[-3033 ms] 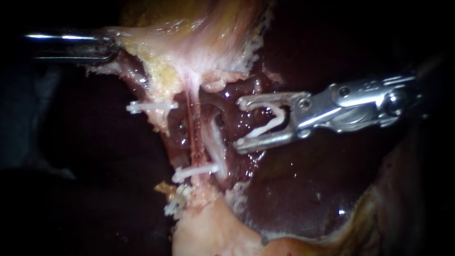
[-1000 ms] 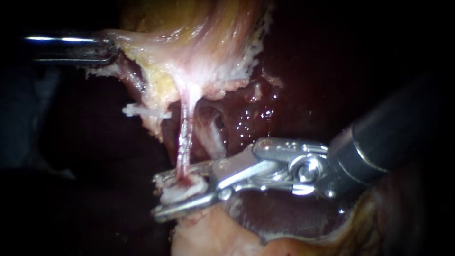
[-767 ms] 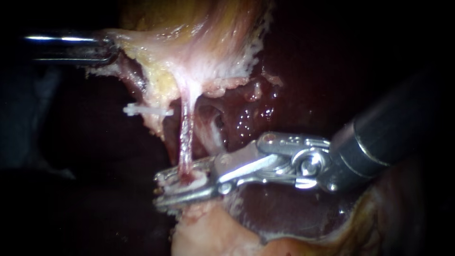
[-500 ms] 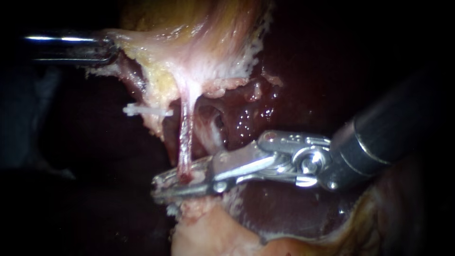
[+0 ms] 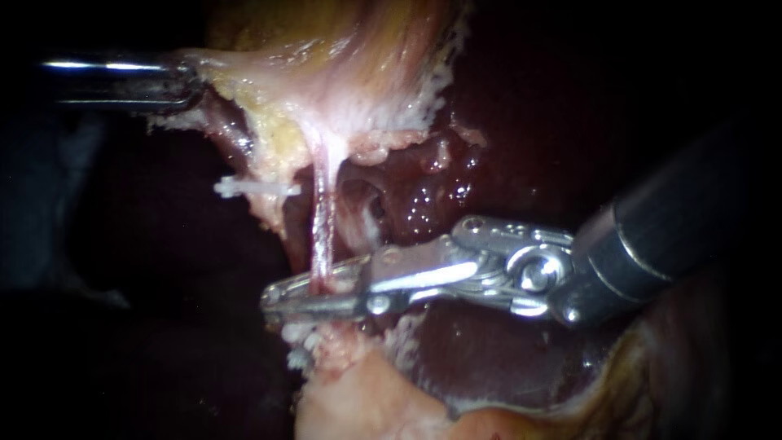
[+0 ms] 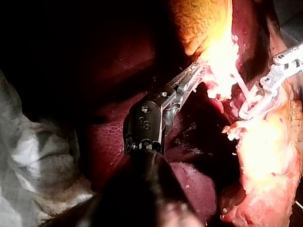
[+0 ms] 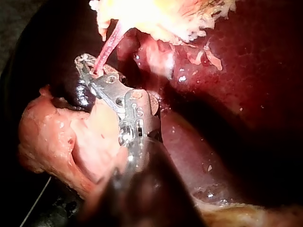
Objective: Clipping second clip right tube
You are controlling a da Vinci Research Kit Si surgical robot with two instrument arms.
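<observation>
Right instrument (image 5: 273, 300): jaws clenched on the reddish tube (image 5: 322, 220).
Left instrument (image 6: 196, 73): grasps pale tissue (image 6: 218, 56); jaws seen only in its wrist view.
White clip (image 5: 257, 189): seen in endoscope.

a surgical practice bench, i'd say: the liver (image 6: 109, 137) under my left instrument (image 6: 196, 72) lies bare, outside any body, with crumpled pale cloth (image 6: 33, 156) beside the shaft and darkness all round.

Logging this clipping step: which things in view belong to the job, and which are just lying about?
In the job:
right instrument, jaws shut on the tube
left instrument

Lying about:
upper clip
liver
</observation>
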